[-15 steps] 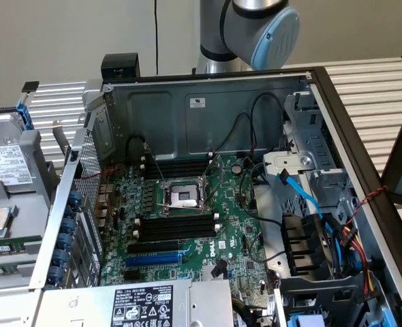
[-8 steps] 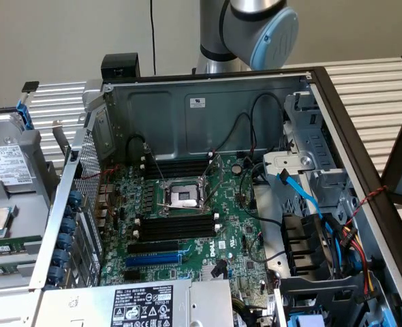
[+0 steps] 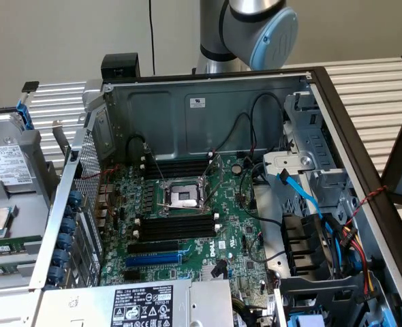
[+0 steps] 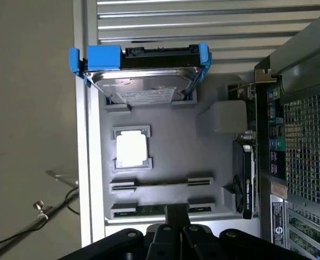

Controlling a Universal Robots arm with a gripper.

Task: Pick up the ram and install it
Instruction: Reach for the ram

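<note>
The ram (image 4: 149,209), a thin green stick, lies in the end holder of a grey parts tray (image 4: 165,135). My gripper (image 4: 176,211) hangs well above that tray, its dark fingers pressed together and shut on nothing. From this angle the fingertips line up over the middle of the stick without touching it. The open computer case (image 3: 208,102) sits beside the tray. On its green motherboard, long black empty memory slots (image 3: 177,226) lie on either side of the CPU socket (image 3: 184,196).
A hard drive in a blue bracket (image 4: 144,76) and a square chip (image 4: 131,150) share the tray (image 3: 31,197). The case side grille (image 4: 306,146) stands close by. Inside the case are a blue expansion slot (image 3: 153,259), black and blue cables (image 3: 303,191), and the power supply (image 3: 146,303).
</note>
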